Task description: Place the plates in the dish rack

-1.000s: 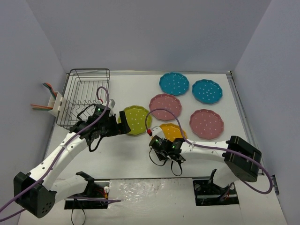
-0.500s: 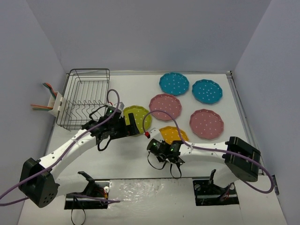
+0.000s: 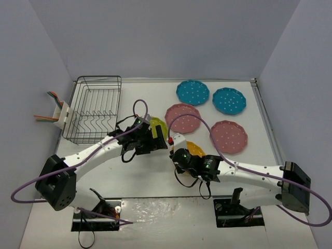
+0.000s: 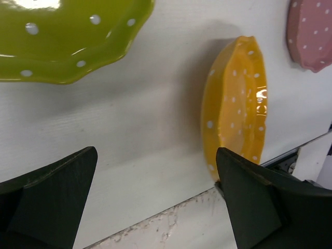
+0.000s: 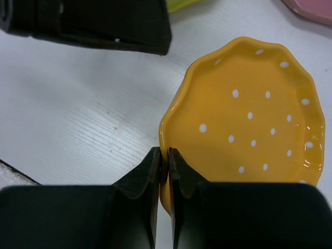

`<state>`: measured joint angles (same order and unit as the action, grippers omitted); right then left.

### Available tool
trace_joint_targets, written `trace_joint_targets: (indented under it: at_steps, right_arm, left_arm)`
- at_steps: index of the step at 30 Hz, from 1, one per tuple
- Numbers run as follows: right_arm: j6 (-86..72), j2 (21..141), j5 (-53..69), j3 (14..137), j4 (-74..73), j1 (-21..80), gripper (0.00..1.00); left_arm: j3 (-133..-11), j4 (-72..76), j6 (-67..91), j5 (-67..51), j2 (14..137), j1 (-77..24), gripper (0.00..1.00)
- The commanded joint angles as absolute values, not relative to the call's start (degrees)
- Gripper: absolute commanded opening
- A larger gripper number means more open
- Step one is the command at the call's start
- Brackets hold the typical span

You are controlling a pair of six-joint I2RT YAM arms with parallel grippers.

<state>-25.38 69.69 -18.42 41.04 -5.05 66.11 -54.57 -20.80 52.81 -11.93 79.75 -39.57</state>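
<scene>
My right gripper [image 5: 164,155] is shut on the rim of the orange plate [image 5: 249,119] and holds it tilted up off the table; in the top view they sit at mid-table [image 3: 185,153], [image 3: 196,149]. My left gripper [image 4: 155,199] is open and empty, just left of the orange plate [image 4: 236,104], with one finger [image 4: 259,202] next to its rim. The yellow-green plate [image 4: 57,36] lies flat beside it, partly hidden under the left gripper [image 3: 155,139] from above. Two pink plates [image 3: 182,118] [image 3: 229,136] and two teal plates [image 3: 192,92] [image 3: 229,100] lie flat. The black wire dish rack [image 3: 93,109] holds no plates.
A white holder [image 3: 63,115] with orange and green utensils hangs on the rack's left side. Grey walls close in the table on three sides. The arm bases and their cables sit along the near edge [image 3: 166,212].
</scene>
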Motion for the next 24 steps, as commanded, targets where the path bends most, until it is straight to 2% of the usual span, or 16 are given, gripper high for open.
trace_joint_targets:
  at_steps: [1, 17, 24]
  right_arm:
    - [-24.83, 66.92, -21.13, 40.0, 2.56, 66.45, 0.0]
    - [-22.72, 60.89, -24.46, 34.68, 10.13, 66.45, 0.0]
    - [-21.89, 58.98, -25.81, 33.17, 12.0, 66.45, 0.0]
  left_arm:
    - [-60.67, -14.34, 57.44, -13.13, 80.14, -41.9, 0.97]
    - [-63.63, -13.16, 64.51, -21.91, 92.26, -42.36, 0.96]
    - [-66.26, -11.11, 65.68, -24.92, 94.27, -42.77, 0.81]
